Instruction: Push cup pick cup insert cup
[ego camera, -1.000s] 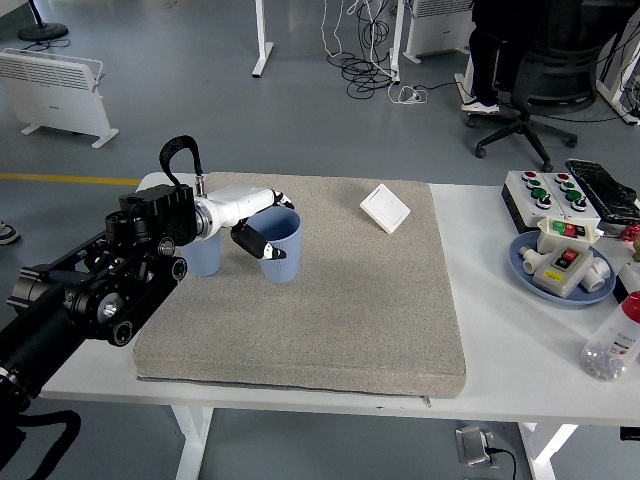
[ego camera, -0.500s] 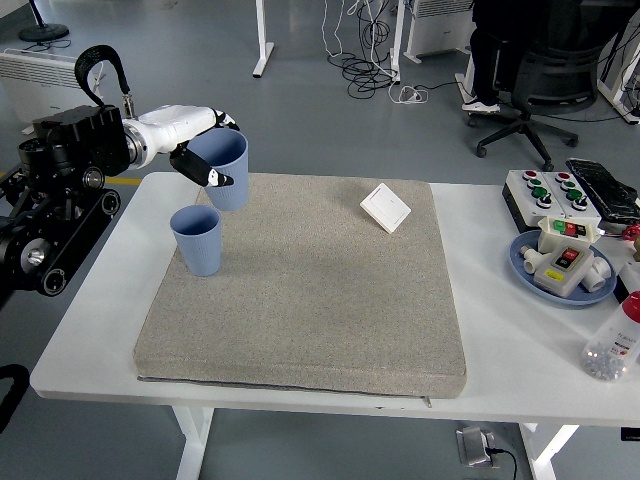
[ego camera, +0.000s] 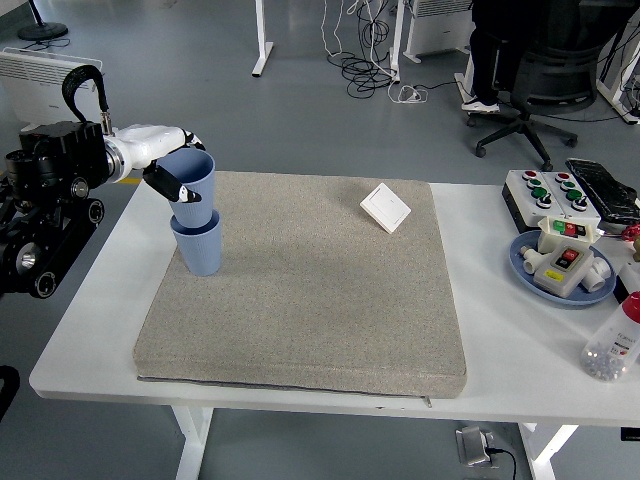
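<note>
Here the left hand [ego camera: 165,170], white with black fingertips, is clasped around a light blue plastic cup [ego camera: 190,178], its dark fingers [ego camera: 172,189] wrapped over the near wall. That cup sits tilted slightly, its base lowered into the mouth of a second light blue plastic cup [ego camera: 199,243], which stands upright on the grey felt mat [ego camera: 310,290] near the mat's far left corner. How deep the upper cup has gone in cannot be told, since the lower rim hides its bottom. The black left arm [ego camera: 45,215] enters from the left edge and is cut off there. The right arm is not visible.

The mat covers part of the white surface [ego camera: 500,340]. A small white square switch plate [ego camera: 385,208] lies on the mat toward its far right. On the surface's right side stand a white button box [ego camera: 545,193] with red and green buttons, a blue plate [ego camera: 525,268] bearing white parts that are hard to identify, and a clear bottle with a red cap [ego camera: 615,345], partly cut by the right edge.
</note>
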Robot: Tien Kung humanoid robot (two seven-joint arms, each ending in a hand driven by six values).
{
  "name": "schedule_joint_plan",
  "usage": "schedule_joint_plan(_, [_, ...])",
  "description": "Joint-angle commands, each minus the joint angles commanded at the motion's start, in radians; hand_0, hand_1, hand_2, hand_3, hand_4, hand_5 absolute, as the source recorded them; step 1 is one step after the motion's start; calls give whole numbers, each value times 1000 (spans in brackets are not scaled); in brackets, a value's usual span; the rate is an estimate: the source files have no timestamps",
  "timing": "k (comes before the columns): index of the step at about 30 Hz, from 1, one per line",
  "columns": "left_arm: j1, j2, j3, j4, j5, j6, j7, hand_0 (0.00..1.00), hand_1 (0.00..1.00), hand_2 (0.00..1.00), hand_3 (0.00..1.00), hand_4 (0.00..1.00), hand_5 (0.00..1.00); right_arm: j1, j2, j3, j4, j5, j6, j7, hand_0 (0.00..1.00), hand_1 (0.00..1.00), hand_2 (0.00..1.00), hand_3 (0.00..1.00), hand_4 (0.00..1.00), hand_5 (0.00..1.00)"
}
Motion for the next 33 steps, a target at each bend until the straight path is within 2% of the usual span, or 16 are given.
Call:
schedule_joint_plan(25, [-6, -25, -15, 98, 13, 46, -47, 427, 488, 518, 500, 627, 143, 6, -1, -6, 0, -1, 1, 0, 756, 633, 658, 560, 81, 472])
schedule_joint_plan(26, [-6, -27, -16, 104, 13, 48, -50, 414, 532, 613, 589, 654, 157, 7, -2, -7, 0, 0, 1, 0, 756, 633, 658, 560, 81, 471])
schedule_joint_plan(31, [-7, -33, -23, 133, 15, 58, -65, 414, 532, 613, 589, 654, 157, 9, -2, -11, 0, 3, 1, 1, 756, 633, 658, 560, 81, 471])
schedule_joint_plan(32, [-7, -33, -25, 137, 16, 61, -68, 525, 660, 816, 810, 838, 381, 9, -3, -11, 0, 4, 1, 1, 756, 633, 658, 560, 81, 472])
schedule_joint_plan(33, [-6, -34, -26, 139, 16, 64, -71, 525, 660, 816, 810, 838, 381, 9, -3, -12, 0, 4, 1, 1, 756, 633, 658, 560, 81, 472])
